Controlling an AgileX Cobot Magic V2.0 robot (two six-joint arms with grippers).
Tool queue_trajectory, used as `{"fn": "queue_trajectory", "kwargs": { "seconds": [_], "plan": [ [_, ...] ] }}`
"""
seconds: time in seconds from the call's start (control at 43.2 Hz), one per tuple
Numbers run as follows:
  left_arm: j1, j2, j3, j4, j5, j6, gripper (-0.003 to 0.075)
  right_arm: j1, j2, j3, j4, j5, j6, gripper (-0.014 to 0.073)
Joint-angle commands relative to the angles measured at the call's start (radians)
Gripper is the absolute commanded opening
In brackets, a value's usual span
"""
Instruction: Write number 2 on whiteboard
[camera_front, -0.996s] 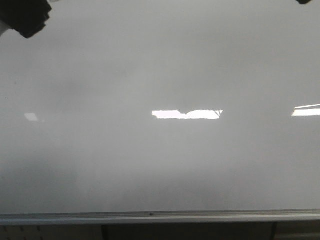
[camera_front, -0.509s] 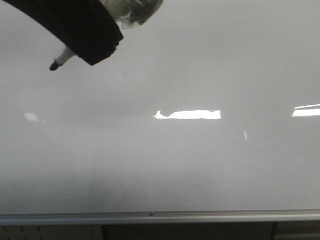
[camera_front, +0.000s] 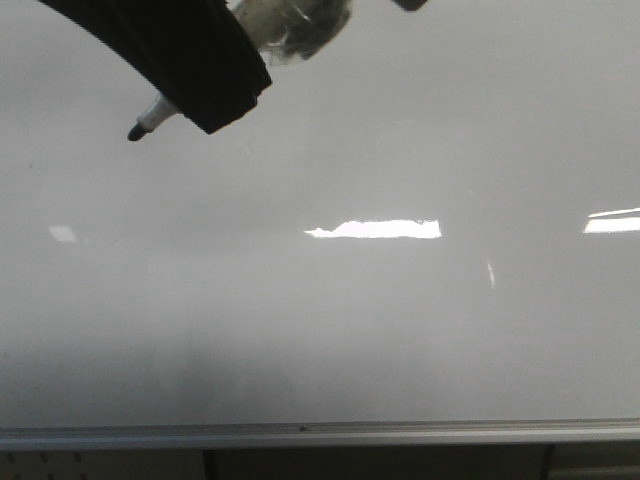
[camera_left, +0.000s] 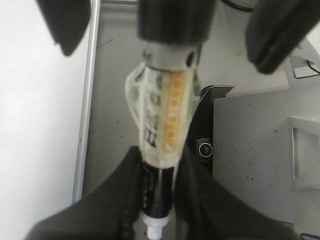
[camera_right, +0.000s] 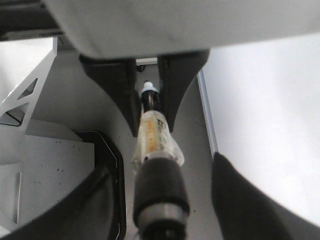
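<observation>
The whiteboard (camera_front: 400, 330) fills the front view, glossy white-grey, with its silver bottom rail (camera_front: 320, 433). No number 2 shows on it. My left gripper (camera_front: 190, 100) reaches in from the top left, shut on a marker (camera_front: 150, 120) whose bare black tip points down-left, close to the board. In the left wrist view my left gripper (camera_left: 157, 200) clamps the marker's barrel (camera_left: 167, 115). My right gripper (camera_right: 160, 195) is open, its fingers wide apart on either side of the marker's black rear end (camera_right: 160, 190), not touching it.
Bright light reflections (camera_front: 375, 229) lie on the board. The wrist views show the board's edge rail (camera_left: 85, 125), a grey surface below it, a white bracket (camera_right: 30, 95) and a black base (camera_right: 107, 165).
A second ago only a dark corner of my left gripper showed at the top left. It has come down and to the right into view with the marker.
</observation>
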Motion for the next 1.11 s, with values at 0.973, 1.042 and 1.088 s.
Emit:
{"fn": "queue_trajectory", "kwargs": {
  "seconds": [0.973, 1.042, 1.088],
  "plan": [
    [0.033, -0.101, -0.085, 0.129, -0.031, -0.272, 0.0474, -0.001, -0.049, -0.038, -0.118, -0.044, 0.166, 0.0035],
    [0.06, -0.13, -0.083, 0.149, -0.031, -0.35, 0.0474, -0.001, -0.066, -0.036, -0.219, -0.042, 0.275, 0.0035],
    [0.086, -0.157, -0.072, 0.151, -0.043, -0.386, 0.0474, -0.001, -0.08, -0.032, -0.298, -0.041, 0.374, 0.0035]
  ]
}}
